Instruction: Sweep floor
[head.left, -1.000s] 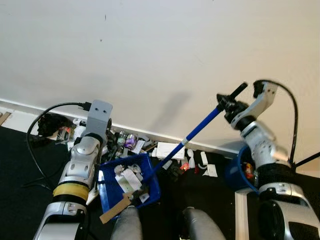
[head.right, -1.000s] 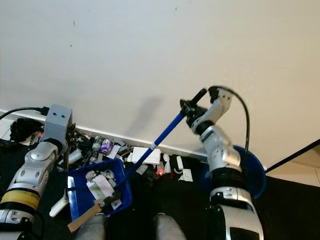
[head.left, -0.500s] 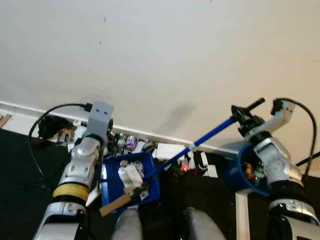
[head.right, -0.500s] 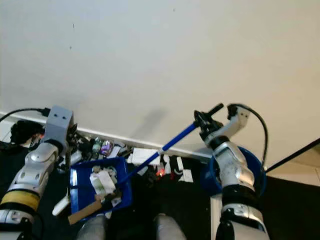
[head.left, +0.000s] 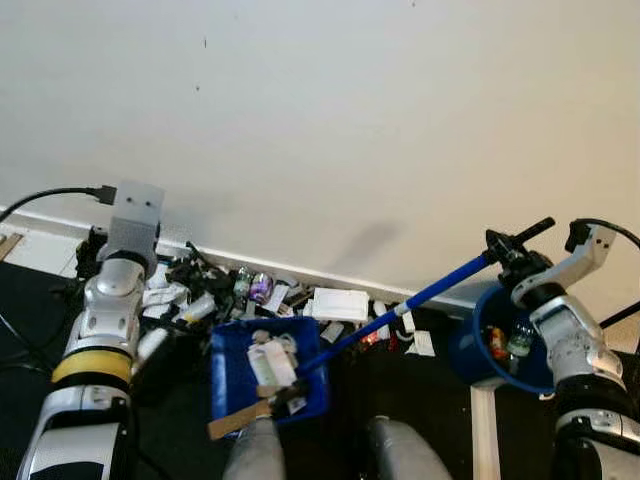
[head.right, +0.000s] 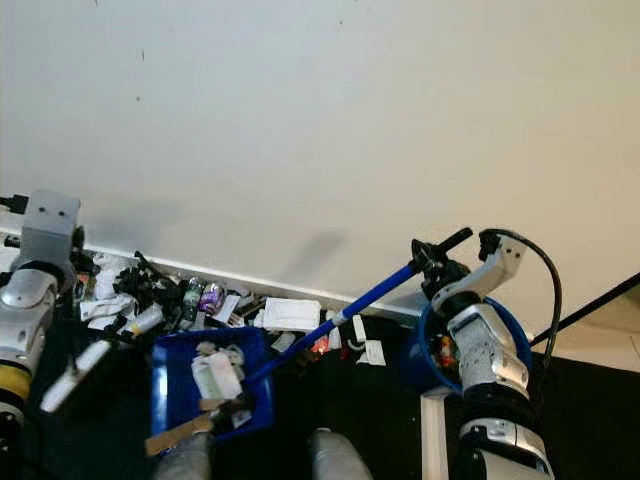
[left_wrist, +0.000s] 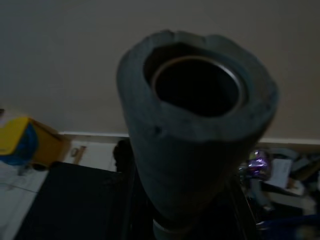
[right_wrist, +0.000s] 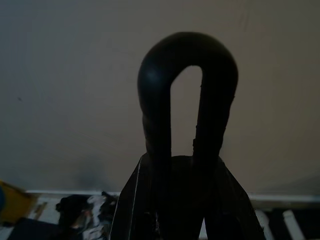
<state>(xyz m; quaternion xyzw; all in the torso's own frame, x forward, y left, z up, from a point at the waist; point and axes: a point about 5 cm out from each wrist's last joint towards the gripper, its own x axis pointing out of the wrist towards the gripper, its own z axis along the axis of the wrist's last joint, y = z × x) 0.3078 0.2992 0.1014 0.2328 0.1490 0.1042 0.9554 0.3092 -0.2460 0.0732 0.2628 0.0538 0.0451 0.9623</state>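
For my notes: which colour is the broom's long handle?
Blue broom handle, clearest in the left eye view.

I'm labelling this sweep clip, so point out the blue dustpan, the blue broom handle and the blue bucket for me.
blue dustpan (head.left: 228, 350): left eye view, on its bare left wall.
blue broom handle (head.left: 440, 288): left eye view, mid-shaft.
blue bucket (head.right: 520, 352): right eye view, on its right rim.

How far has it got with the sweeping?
Partway. Some scraps already lie in the blue dustpan. The right tool holds the blue broom handle, its head at the pan. A heap of litter along the baseboard is still left.
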